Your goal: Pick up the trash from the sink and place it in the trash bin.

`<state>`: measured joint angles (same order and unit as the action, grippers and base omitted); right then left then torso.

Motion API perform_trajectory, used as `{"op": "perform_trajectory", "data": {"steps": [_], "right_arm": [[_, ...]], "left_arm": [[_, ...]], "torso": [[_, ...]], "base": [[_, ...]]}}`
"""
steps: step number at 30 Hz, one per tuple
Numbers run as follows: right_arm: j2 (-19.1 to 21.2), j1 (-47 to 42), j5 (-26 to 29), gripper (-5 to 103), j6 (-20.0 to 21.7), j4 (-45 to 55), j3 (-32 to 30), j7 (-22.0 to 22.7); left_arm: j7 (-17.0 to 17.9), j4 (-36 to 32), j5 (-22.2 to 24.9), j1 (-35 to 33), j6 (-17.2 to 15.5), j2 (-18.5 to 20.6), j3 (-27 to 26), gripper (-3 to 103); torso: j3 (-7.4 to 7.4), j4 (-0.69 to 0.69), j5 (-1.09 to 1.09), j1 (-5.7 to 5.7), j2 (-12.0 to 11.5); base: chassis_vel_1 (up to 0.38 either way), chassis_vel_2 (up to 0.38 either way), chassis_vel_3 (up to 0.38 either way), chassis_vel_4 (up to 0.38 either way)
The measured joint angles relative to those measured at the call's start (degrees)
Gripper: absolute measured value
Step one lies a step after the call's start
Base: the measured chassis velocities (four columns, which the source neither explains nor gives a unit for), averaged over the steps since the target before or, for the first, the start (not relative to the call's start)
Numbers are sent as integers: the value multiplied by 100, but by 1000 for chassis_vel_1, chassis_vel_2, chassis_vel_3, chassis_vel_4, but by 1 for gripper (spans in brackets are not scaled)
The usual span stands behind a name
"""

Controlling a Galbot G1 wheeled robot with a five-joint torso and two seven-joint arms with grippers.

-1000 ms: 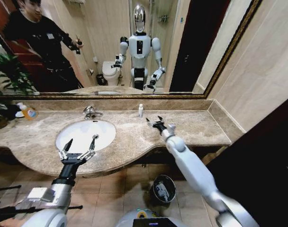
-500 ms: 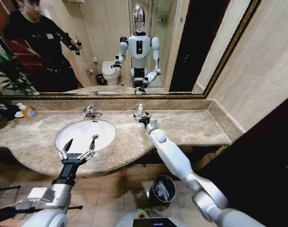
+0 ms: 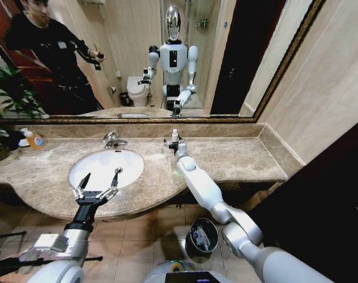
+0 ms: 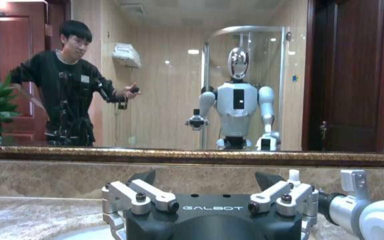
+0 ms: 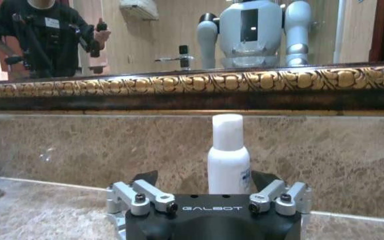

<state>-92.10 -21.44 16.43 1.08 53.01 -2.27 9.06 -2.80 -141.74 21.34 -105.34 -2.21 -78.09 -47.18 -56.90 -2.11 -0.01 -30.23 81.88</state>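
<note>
On marble vanity top, right gripper spread open around tiny bottle; left gripper open over sink.

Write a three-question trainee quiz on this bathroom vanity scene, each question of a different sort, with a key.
1. True or false: the right end effector is shut on the small white bottle.
2. Multiple choice: the left end effector hovers over A) the trash bin, B) the front edge of the sink, C) the orange bottle.
3. Fill in: the trash bin stands on the ____ below the vanity top.

Key: 1. False; its fingers are open, with the bottle upright between them against the back wall. 2. B. 3. Floor.
</note>
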Motion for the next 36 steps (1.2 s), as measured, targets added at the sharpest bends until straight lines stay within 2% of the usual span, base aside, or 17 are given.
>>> {"op": "perform_trajectory", "data": {"steps": [7,8,11,12,13,16,20,22,24,25,26,29,30,32,34,35,36], "right_arm": [[5,18,-14,78,-24,-95,-23,0],[7,18,-16,70,-31,-128,-37,-3],[8,20,-18,70,-41,-154,-44,-5],[8,31,-21,66,-60,-196,-50,-8],[6,84,-29,54,-80,-258,-88,-17],[10,100,-30,49,-86,-261,-90,-33],[117,101,-5,34,-63,-78,-58,-78],[187,60,-3,34,-51,56,-40,-114],[490,-188,18,27,104,620,8,-405],[490,-188,18,27,104,620,8,-405],[734,-393,135,24,223,1023,33,-574],[1627,-1058,948,16,691,2521,2,-998],[1627,-1058,948,16,691,2521,2,-998],[2462,-1639,1742,16,987,3568,-270,-1682],[3231,-2350,2459,16,1017,4340,-594,-2423],[3231,-2350,2459,16,1017,4340,-594,-2423],[3538,-2721,2679,16,981,4589,-768,-2680]], "left_arm": [[0,0,0,0,0,0,0,100],[0,0,0,0,0,0,0,100],[0,0,0,0,0,0,0,100],[0,0,0,0,0,0,0,100],[0,0,0,0,0,0,0,100],[0,0,0,0,0,0,0,100],[0,0,0,0,0,0,0,100],[0,0,0,0,0,0,0,100],[1,0,0,0,0,0,0,100],[1,0,0,0,0,0,0,100],[0,0,0,1,0,0,0,100],[-4,0,0,-1,0,0,1,100],[-4,0,0,-1,0,0,1,100],[3,0,0,-1,0,-1,-2,100],[-2,0,0,0,0,-1,0,100],[-2,0,0,0,0,-1,0,100],[-4,0,0,0,0,0,1,100]], "torso": [[0,0,1,0,1],[0,1,1,0,1],[0,0,0,0,1],[0,0,1,0,1],[0,0,0,0,1],[0,0,1,0,1],[0,0,1,0,0],[0,-1,1,0,1],[0,-3,3,0,0],[0,-3,3,0,0],[0,-2,2,0,0],[0,-2,7,-1,0],[0,-2,7,-1,0],[1,2,-1,1,1],[1,2,3,1,1],[1,2,3,1,1],[2,2,5,2,1]], "base": [[0,0,0,0],[0,0,0,0],[0,0,0,0],[0,0,0,0],[0,0,0,0],[0,0,0,0],[0,0,0,0],[0,0,0,0],[0,0,0,0],[0,0,0,0],[0,0,0,0],[0,0,0,0],[0,0,0,0],[0,0,0,0],[0,0,0,0],[0,0,0,0],[0,0,0,0]]}}
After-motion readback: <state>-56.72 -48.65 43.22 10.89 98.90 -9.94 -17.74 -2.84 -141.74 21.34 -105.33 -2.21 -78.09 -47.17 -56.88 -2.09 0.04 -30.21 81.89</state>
